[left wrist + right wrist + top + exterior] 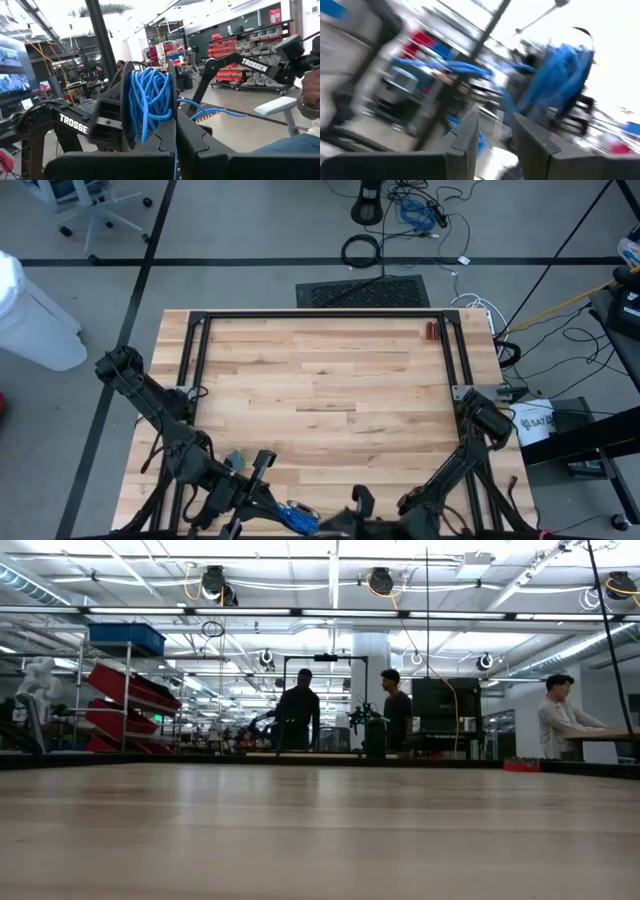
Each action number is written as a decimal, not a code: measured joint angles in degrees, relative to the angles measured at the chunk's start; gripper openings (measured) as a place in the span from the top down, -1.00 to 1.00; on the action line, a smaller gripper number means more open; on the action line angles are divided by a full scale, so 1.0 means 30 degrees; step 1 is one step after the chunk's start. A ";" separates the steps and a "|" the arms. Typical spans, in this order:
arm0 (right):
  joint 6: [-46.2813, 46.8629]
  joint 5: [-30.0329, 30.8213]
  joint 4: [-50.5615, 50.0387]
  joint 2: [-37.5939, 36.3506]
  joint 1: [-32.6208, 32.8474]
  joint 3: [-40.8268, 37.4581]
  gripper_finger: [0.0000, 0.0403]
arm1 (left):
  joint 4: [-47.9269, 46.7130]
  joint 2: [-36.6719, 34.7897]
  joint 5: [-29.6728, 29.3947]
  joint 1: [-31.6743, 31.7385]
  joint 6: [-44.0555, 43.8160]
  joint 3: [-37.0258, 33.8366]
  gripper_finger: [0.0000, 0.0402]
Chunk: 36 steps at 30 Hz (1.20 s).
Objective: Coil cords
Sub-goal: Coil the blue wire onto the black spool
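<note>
i have both arms pulled in at the near edge of the table [320, 395], low in the high view. the left gripper [175, 132] has its fingers pressed together on the blue cord [147, 102], which sits as a thick bundle of loops just beyond the fingertips, with one loose strand trailing off to the side. from above, the same cord [298, 517] shows as a small blue tangle between the two arms, right at the table's near edge and off its main surface. the right gripper [495, 130] is close by, its fingers spread with a clear gap between them, nothing held; the blue bundle [565, 80] hangs ahead of it, though that view is smeared. a small red block-like object lies at the far right corner of the table. in the low view the wood is bare in front and three people stand in the room behind.
</note>
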 joint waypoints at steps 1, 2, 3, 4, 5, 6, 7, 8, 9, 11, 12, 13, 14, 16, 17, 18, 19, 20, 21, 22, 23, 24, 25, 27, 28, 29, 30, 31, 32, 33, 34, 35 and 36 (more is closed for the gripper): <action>-0.0444 0.0577 -0.0001 0.0213 -0.0118 0.0453 0.48 | -0.0024 0.0000 -0.0006 0.0000 0.0000 0.0000 1.00; -0.0950 0.0835 -0.0080 0.0426 -0.0224 0.0867 0.48 | -0.0036 0.0000 -0.0006 0.0000 0.0000 0.0000 1.00; -0.1521 0.0839 -0.0119 0.0599 -0.0310 0.1200 0.48 | -0.0036 0.0000 -0.0006 0.0000 0.0000 0.0000 1.00; -0.1994 0.0738 -0.0162 0.0753 -0.0364 0.1467 0.48 | -0.0033 0.0000 -0.0013 0.0000 -0.0007 0.0000 1.00; -0.2335 0.0622 -0.0271 0.0869 -0.0402 0.1693 0.48 | -0.0035 0.0000 -0.0013 0.0000 -0.0007 0.0000 1.00; -0.2542 0.0649 -0.0362 0.0901 -0.0432 0.1796 0.48 | -0.0036 0.0000 -0.0013 0.0000 -0.0007 0.0000 1.00; -0.2605 0.0689 -0.0436 0.0913 -0.0437 0.1857 0.48 | -0.0041 0.0000 -0.0013 0.0000 -0.0007 0.0000 1.00; -0.2553 0.0675 -0.0546 0.0911 -0.0439 0.1892 0.48 | -0.0029 0.0000 -0.0013 0.0000 -0.0007 0.0000 1.00; -0.2437 0.0680 -0.0553 0.0913 -0.0459 0.1892 0.48 | -0.0033 0.0000 -0.0013 0.0000 -0.0007 0.0000 1.00; -0.2403 0.0680 -0.0593 0.0911 -0.0471 0.1892 0.49 | -0.0045 -0.0007 -0.0013 0.0000 -0.0007 0.0000 1.00; -0.2370 0.0680 -0.0616 0.0906 -0.0478 0.1892 0.51 | -0.0069 -0.0007 -0.0017 0.0000 -0.0007 0.0000 1.00; -0.2265 0.0680 -0.0619 0.0906 -0.0480 0.1892 0.54 | -0.0080 -0.0007 -0.0013 0.0000 -0.0007 0.0000 1.00; -0.2043 0.0683 -0.0616 0.0909 -0.0477 0.1892 0.58 | -0.0075 -0.0007 -0.0013 0.0000 -0.0007 0.0000 1.00; -0.1506 0.0650 -0.0611 0.0906 -0.0473 0.1892 0.71 | -0.0063 -0.0007 -0.0020 0.0000 -0.0007 0.0000 1.00; -0.1323 0.0643 -0.0612 0.0913 -0.0473 0.1892 0.78 | -0.0066 -0.0007 -0.0020 0.0000 -0.0007 0.0000 1.00; -0.1220 0.0636 -0.0611 0.0906 -0.0469 0.1892 0.87 | -0.0066 -0.0007 -0.0020 0.0000 -0.0007 0.0000 1.00; -0.1164 0.0636 -0.0611 0.0906 -0.0466 0.1892 0.93 | -0.0065 -0.0007 -0.0020 0.0000 -0.0007 0.0000 1.00; -0.1052 0.0636 -0.0611 0.0906 -0.0445 0.1892 0.96 | -0.0057 -0.0007 -0.0020 0.0000 -0.0007 0.0000 1.00; -0.0792 0.0676 -0.0619 0.0906 -0.0444 0.1892 0.97 | -0.0051 -0.0007 -0.0020 0.0000 -0.0007 0.0000 1.00; -0.0543 0.0794 -0.0624 0.0906 -0.0405 0.1892 0.97 | -0.0051 -0.0007 -0.0020 0.0000 -0.0007 0.0000 1.00; -0.0385 0.0927 -0.0626 0.0907 -0.0334 0.1892 0.97 | -0.0051 -0.0007 -0.0020 0.0000 -0.0007 0.0000 1.00; -0.0371 0.1188 -0.0626 0.0906 -0.0247 0.1892 0.98 | -0.0051 -0.0007 -0.0020 0.0000 -0.0007 0.0000 1.00; -0.0406 0.1684 -0.0643 0.0906 -0.0124 0.1892 0.99 | -0.0021 -0.0007 -0.0028 0.0000 -0.0007 0.0000 1.00; -0.0546 0.2983 -0.0699 0.0906 0.0222 0.1892 0.99 | 0.0071 -0.0007 -0.0028 0.0000 -0.0007 0.0000 1.00; -0.0748 0.3556 -0.0713 0.0906 0.0409 0.1892 0.99 | 0.0176 -0.0007 -0.0028 0.0000 -0.0007 0.0000 1.00; -0.1011 0.4018 -0.0713 0.0906 0.0584 0.1892 0.99 | 0.0285 -0.0007 -0.0025 0.0000 -0.0007 0.0000 1.00; -0.1246 0.4360 -0.0700 0.0906 0.0748 0.1892 0.99 | 0.0386 -0.0007 -0.0028 0.0000 -0.0007 0.0000 1.00; -0.1337 0.4679 -0.0682 0.0906 0.0903 0.1892 1.00 | 0.0444 -0.0007 -0.0028 0.0000 -0.0007 0.0000 1.00; -0.1377 0.5031 -0.0659 0.0906 0.1023 0.1892 1.00 | 0.0444 -0.0007 -0.0028 0.0000 -0.0007 0.0000 1.00; -0.1410 0.5381 -0.0619 0.0906 0.1123 0.1892 1.00 | 0.0437 -0.0007 -0.0028 0.0000 -0.0007 0.0000 1.00; -0.1463 0.5772 -0.0611 0.0906 0.1212 0.1892 1.00 | 0.0424 -0.0007 -0.0028 0.0000 -0.0007 0.0000 1.00; -0.1511 0.6197 -0.0604 0.0906 0.1284 0.1892 1.00 | 0.0423 -0.0007 -0.0028 0.0000 -0.0007 0.0000 1.00; -0.1561 0.6607 -0.0604 0.0906 0.1345 0.1892 1.00 | 0.0437 -0.0007 -0.0028 0.0000 -0.0007 0.0000 1.00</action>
